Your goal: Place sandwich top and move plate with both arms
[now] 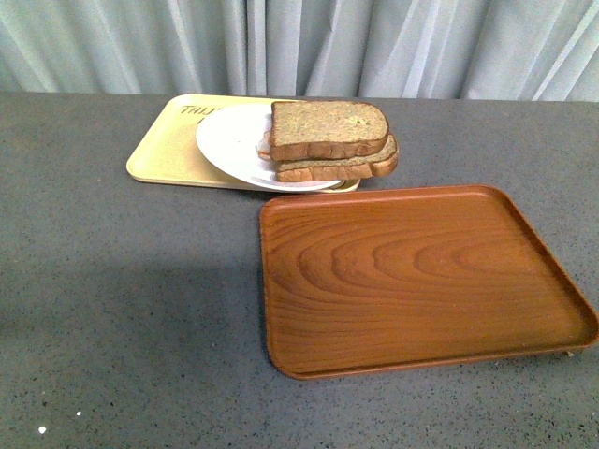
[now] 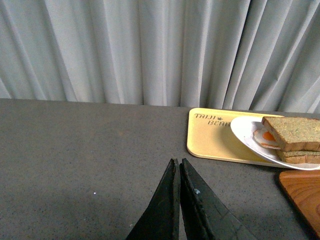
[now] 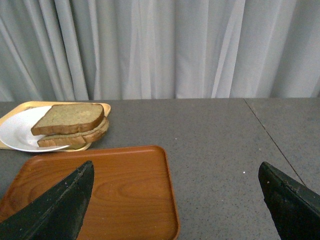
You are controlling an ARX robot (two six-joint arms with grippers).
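**Ana:** Front view first, biggest things down: grey curtain at the back, a wide grey speckled worktop (image 1: 122, 309), then the brown wood-grain tray (image 1: 421, 281) near the camera and the pale yellow tray (image 1: 164, 145) beyond it. How far along would you say we are?

**Ben:** About halfway, by my reading. The sandwich top (image 1: 328, 129) already lies on the lower slice, a little askew, with fried egg showing between them in the left wrist view. So the placing looks done. The plate (image 1: 234, 140) hasn't been shifted: it rests on the yellow tray, its near rim overhanging toward the brown one.

**Ana:** And the arms?

**Ben:** Neither shows in the front view. The left gripper (image 2: 179, 167) has its fingers pressed together, holding nothing, above bare worktop well apart from the plate. The right gripper (image 3: 175, 177) has its fingers spread wide, hovering near the brown tray, also empty.

**Ana:** So what's left?

**Ben:** Both arms taking the plate and carrying it, presumably onto the brown tray, which lies bare
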